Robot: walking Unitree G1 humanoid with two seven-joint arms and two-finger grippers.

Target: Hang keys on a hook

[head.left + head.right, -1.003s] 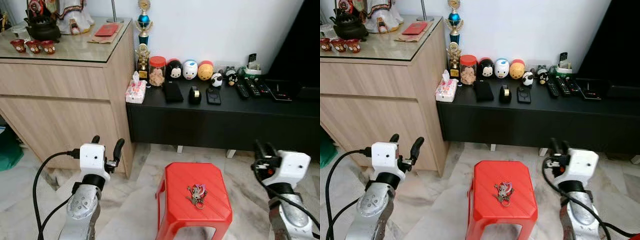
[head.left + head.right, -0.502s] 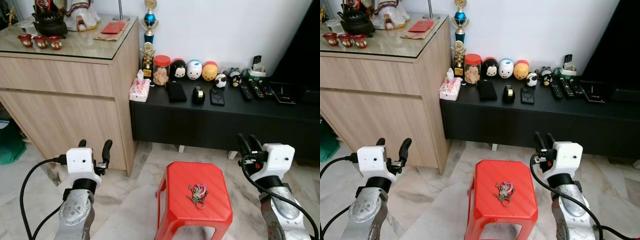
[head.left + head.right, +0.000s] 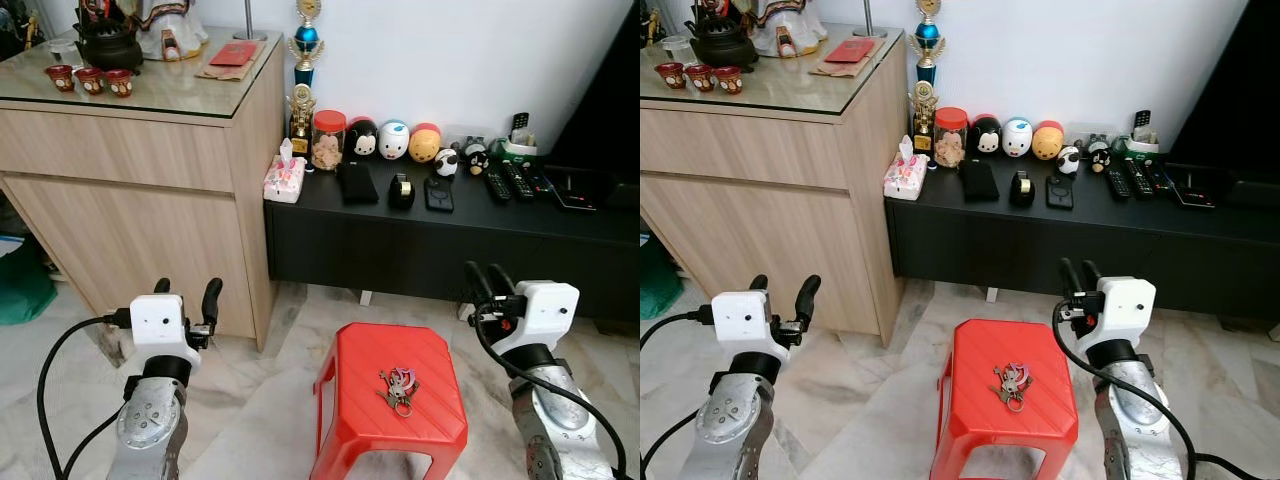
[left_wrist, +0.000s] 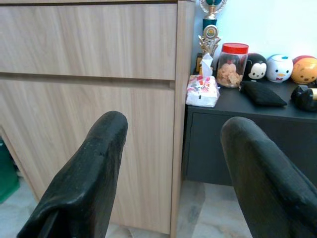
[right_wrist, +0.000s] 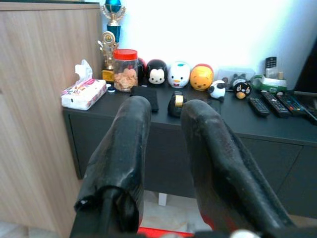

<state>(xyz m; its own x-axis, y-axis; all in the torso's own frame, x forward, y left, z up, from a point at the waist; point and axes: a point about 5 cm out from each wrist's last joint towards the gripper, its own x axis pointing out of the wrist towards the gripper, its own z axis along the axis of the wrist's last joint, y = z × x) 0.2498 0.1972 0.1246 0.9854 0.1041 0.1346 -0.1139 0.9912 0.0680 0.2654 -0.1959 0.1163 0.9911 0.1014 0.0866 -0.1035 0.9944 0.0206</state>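
Note:
A bunch of keys (image 3: 398, 384) with a pink tag lies on top of a red plastic stool (image 3: 350, 400) on the marble floor, between my two arms. My left gripper (image 3: 187, 290) is raised to the left of the stool and points at the wooden cabinet; it is open, with the fingers (image 4: 99, 158) wide apart and nothing between them. To the right of the stool my right gripper (image 3: 483, 277) is raised too, pointing at the black TV bench. Its fingers (image 5: 124, 148) are only narrowly parted and hold nothing. Both grippers are well above and beside the keys.
A light wooden cabinet (image 3: 130, 170) with a glass top stands at the left. A low black bench (image 3: 440, 235) along the white wall carries a tissue pack (image 3: 284, 180), a jar, toy figures and remotes. Marble floor lies around the stool.
The view has shifted slightly, so the furniture sits further right. My right gripper has come leftward, closer to the stool; the left has drifted a little left. The keys have not moved.

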